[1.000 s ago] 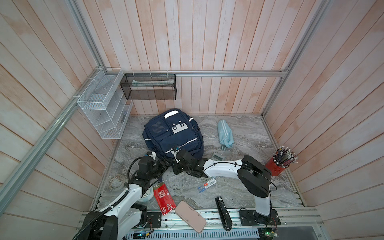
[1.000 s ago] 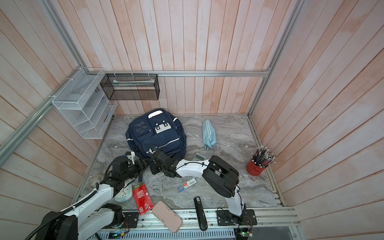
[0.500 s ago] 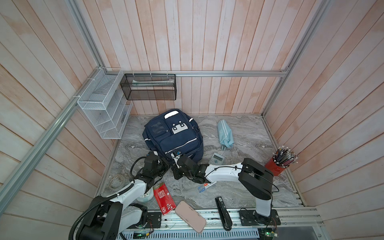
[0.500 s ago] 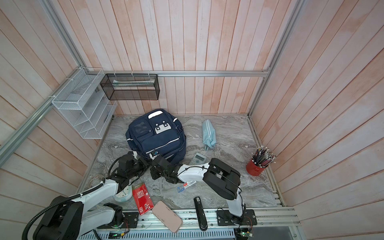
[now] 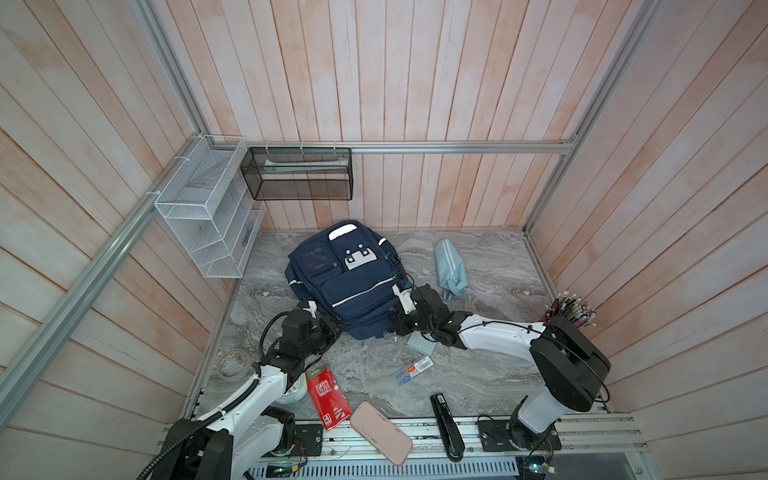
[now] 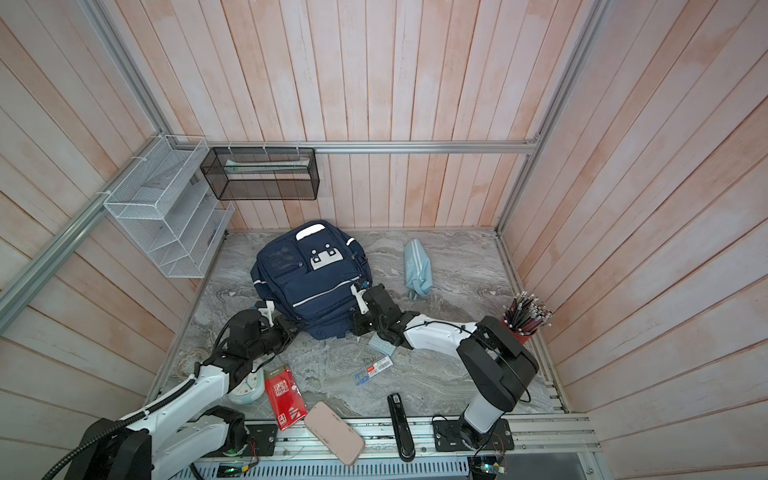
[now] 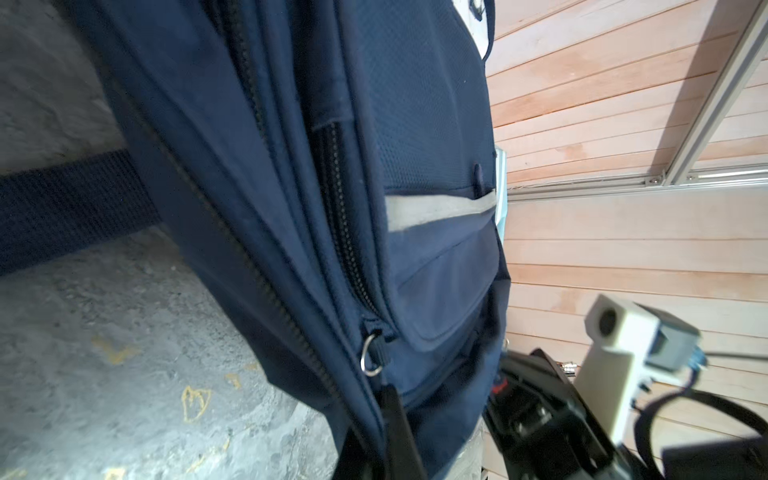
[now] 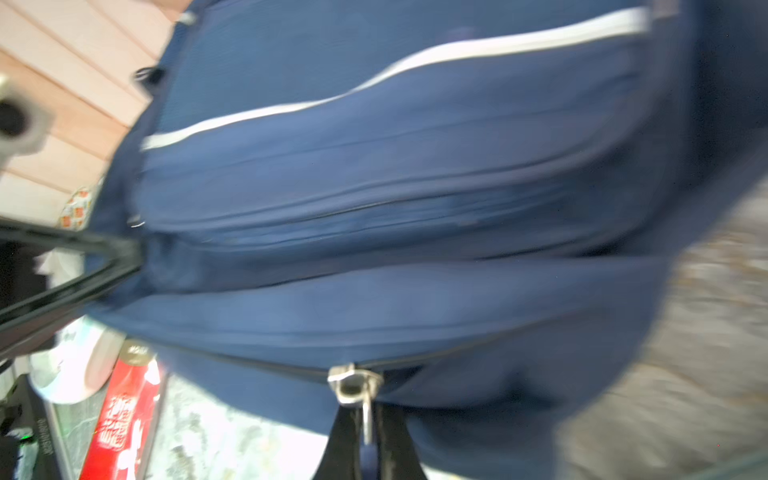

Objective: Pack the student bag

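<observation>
**Both pincers pressed together on the near end of the navy student bag**

The right pincer (image 8: 368, 436) pinches the thin metal zipper pull (image 8: 365, 411) hanging from a silver slider on the bag's near seam. The left pincer (image 7: 386, 419) is clamped on a fold of soft woven fabric at the near left corner of the student bag (image 5: 349, 286). The bag lies front up in the middle of the grey, marble-veined counter (image 5: 478, 374), its bulging pockets crossed by white reflective stripes and coarse black zip teeth. A limp light-blue pouch (image 5: 451, 266) lies just to its right. Near the front edge lie a glossy red booklet (image 5: 326, 388), a rounded pink case (image 5: 380, 432) and a slim black stapler (image 5: 444, 424). A red cup (image 5: 557, 322) bristling with pencils stands at the far right.
</observation>
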Robot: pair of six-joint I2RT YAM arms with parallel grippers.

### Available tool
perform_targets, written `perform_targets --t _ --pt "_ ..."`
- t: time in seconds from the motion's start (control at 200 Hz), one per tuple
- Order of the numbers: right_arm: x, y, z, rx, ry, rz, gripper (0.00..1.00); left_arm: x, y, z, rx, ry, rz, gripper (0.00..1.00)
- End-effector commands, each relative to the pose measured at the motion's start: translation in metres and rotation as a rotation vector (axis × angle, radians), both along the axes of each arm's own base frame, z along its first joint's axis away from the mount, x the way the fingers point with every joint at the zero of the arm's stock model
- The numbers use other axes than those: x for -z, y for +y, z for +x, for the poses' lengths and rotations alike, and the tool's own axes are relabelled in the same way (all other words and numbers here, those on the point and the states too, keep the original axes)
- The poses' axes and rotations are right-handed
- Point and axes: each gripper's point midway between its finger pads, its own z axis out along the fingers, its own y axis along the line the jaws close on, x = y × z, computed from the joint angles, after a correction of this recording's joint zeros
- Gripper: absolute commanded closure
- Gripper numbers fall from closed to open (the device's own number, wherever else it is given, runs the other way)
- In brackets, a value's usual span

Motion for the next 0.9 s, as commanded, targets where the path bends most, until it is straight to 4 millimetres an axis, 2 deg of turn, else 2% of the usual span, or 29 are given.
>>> perform_targets --t 0.0,0.04,0.11,0.205,0.31,0.42,0.48,0.54,0.64,0.74,0.805,0.895 --pt "0.019 -0.058 0.040 0.140 -0.005 -0.158 1.00 -0.005 0.015 0.000 -0.019 -0.029 0.063 1.00" --pt "0.016 -0.059 0.042 0.142 0.008 -0.171 1.00 -0.006 0.019 0.000 -0.024 -0.027 0.072 1.00" --pt "0.003 -0.047 0.034 0.108 -0.012 -0.139 1.00 -0.006 0.028 0.004 -0.044 -0.028 0.078 1.00" --pt "-0.004 -0.021 0.006 0.040 -0.025 -0.132 1.00 -0.009 0.037 0.018 -0.061 -0.036 0.108 1.00" --pt "0.000 0.010 -0.032 -0.041 -0.002 -0.170 1.00 -0.018 0.037 0.040 -0.035 -0.071 0.115 1.00" --pt "-0.015 0.058 -0.072 -0.141 -0.062 -0.100 1.00 -0.021 0.039 0.061 -0.020 -0.073 0.096 0.84" --pt "-0.022 0.080 -0.077 -0.144 -0.090 -0.062 1.00 -0.023 0.045 0.069 -0.023 -0.063 0.095 0.77" --pt "-0.026 0.100 -0.075 -0.170 -0.081 -0.019 1.00 -0.023 0.056 0.071 -0.052 -0.051 0.109 0.66" --pt "-0.032 0.129 -0.069 -0.191 -0.083 0.031 1.00 -0.024 0.073 0.058 -0.109 -0.039 0.149 0.47" --pt "-0.030 0.147 -0.060 -0.191 -0.092 0.049 1.00 -0.030 0.081 0.036 -0.149 -0.038 0.181 0.36" --pt "-0.031 0.158 -0.056 -0.206 -0.093 0.057 1.00 -0.030 0.074 0.019 -0.149 -0.036 0.130 0.32" --pt "-0.032 0.169 -0.058 -0.230 -0.080 0.087 1.00 -0.025 0.051 -0.001 -0.113 -0.032 0.043 0.27"
